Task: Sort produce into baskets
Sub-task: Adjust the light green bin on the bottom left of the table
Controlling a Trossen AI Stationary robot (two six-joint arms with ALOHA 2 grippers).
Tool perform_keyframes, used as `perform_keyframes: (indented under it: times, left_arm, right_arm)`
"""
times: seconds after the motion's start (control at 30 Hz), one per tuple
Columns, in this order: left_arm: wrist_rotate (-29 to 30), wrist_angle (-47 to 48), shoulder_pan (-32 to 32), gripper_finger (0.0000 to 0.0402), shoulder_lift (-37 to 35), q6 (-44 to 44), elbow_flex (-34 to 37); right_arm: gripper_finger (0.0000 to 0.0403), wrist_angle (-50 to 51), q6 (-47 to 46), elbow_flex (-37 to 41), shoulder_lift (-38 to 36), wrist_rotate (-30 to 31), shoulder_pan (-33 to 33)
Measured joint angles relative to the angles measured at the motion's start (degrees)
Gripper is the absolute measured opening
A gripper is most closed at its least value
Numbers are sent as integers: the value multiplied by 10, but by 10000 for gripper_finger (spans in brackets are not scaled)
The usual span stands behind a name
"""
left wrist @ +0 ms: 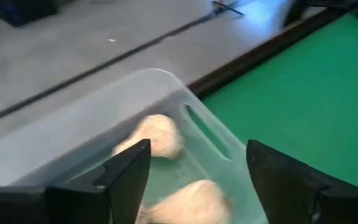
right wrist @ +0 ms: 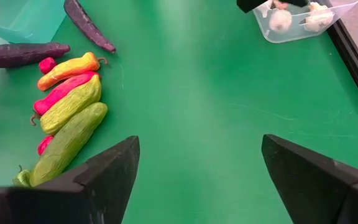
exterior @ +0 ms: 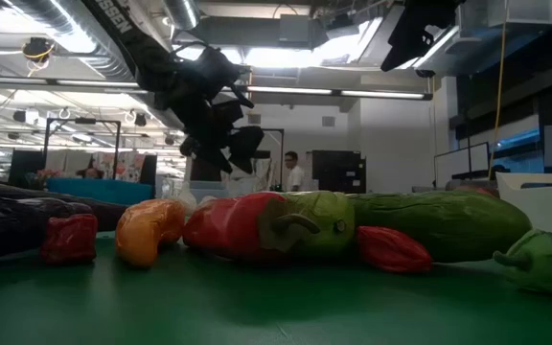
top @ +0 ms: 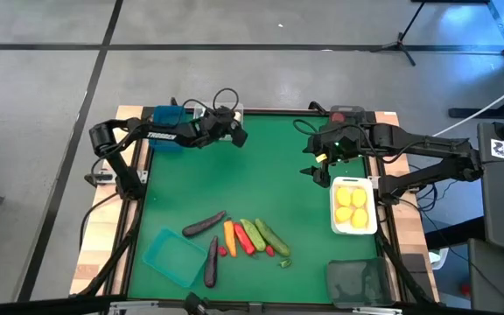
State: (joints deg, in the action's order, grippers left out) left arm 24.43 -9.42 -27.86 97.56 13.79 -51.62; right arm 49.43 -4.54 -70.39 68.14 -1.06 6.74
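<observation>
My left gripper is open and tilted down over the clear basket at the table's far edge. Several white garlic lie in that basket. One lies between my fingers and another is just beyond them. My right gripper hangs open, high above the mat at the right, with nothing in it. Eggplants, an orange pepper, a red pepper and cucumbers lie on the mat toward the near edge.
A blue basket stands left of the clear one. A white basket with yellow lemons sits at the right edge. A teal basket is at the near left and a dark basket at the near right. The mat's middle is bare.
</observation>
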Motion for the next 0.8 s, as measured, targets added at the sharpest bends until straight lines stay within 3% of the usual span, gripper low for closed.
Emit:
perform_keyframes:
  times: [0.13, 0.3, 0.53, 0.8]
  left_arm:
    - [-93, 32, 30, 267, -33, -21, 0]
    - [-165, 155, 121, 259, -125, -28, 0]
    - [-166, 311, 331, 261, -222, 29, 0]
    - [-115, 338, 501, 261, -214, 131, 5]
  right_arm:
    - [335, 0, -1, 0, 0, 0, 0]
    - [335, 1, -1, 0, 0, 0, 0]
    - [335, 0, 3, 0, 0, 0, 0]
    - [335, -5, 3, 0, 0, 0, 0]
